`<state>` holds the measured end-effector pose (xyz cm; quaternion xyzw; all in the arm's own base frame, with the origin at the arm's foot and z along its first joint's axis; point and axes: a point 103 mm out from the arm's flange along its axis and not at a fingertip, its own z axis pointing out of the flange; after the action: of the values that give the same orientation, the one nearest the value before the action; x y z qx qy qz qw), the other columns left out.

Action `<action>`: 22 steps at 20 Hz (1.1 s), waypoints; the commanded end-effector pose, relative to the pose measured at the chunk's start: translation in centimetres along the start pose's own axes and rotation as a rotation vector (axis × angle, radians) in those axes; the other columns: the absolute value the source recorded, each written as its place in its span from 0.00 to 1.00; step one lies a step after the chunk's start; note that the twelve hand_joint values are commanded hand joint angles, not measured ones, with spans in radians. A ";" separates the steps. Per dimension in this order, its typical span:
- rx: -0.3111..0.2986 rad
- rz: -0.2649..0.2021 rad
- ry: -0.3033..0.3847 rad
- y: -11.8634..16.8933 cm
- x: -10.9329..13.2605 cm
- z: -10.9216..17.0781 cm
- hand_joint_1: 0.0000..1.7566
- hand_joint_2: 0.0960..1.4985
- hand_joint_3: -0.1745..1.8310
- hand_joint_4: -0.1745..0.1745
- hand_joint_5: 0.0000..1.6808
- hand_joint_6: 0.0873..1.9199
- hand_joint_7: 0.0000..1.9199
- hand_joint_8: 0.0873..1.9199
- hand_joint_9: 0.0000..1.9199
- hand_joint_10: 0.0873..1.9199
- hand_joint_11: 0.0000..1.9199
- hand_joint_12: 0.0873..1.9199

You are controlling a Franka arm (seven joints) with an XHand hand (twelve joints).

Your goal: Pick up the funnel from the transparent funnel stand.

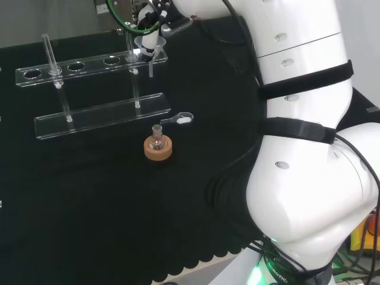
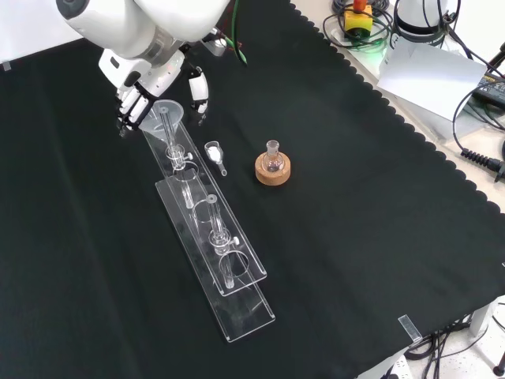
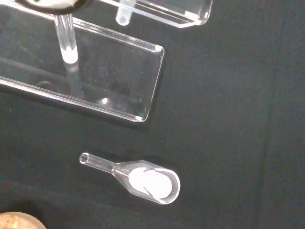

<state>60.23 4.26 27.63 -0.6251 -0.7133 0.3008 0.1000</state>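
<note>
hand [image 2: 150, 83] at funnel [image 2: 164, 114] — fingers curled round its rim | funnel sits in stand [image 2: 213, 237] — lift not yet done

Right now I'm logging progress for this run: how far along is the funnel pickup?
Done: the black and white hand has reached the end of the transparent funnel stand where the clear funnel sits. In hand: its fingers sit around the funnel's rim; whether they grip it cannot be told. Left: lifting it, since the funnel's stem hangs through the upper shelf.

Clear scoop [image 3: 143, 180] of white powder near stand base [image 3: 95, 76]
</note>
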 end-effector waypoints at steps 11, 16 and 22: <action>-0.192 0.006 -0.160 -2.7 1.6 -3.6 0.45 0.47 0.39 0.51 0.38 0.00 0.25 0.29 0.44 0.22 0.28 0.69; -0.170 0.013 -0.175 -4.8 -0.2 -6.0 0.46 0.47 0.39 0.51 0.39 0.01 0.25 0.29 0.45 0.21 0.29 0.68; -0.145 0.057 -0.173 -7.8 -2.3 -7.4 0.46 0.47 0.39 0.51 0.40 0.02 0.25 0.29 0.45 0.21 0.29 0.68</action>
<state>59.32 5.46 34.82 -0.6134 -0.7340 0.2914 -0.0118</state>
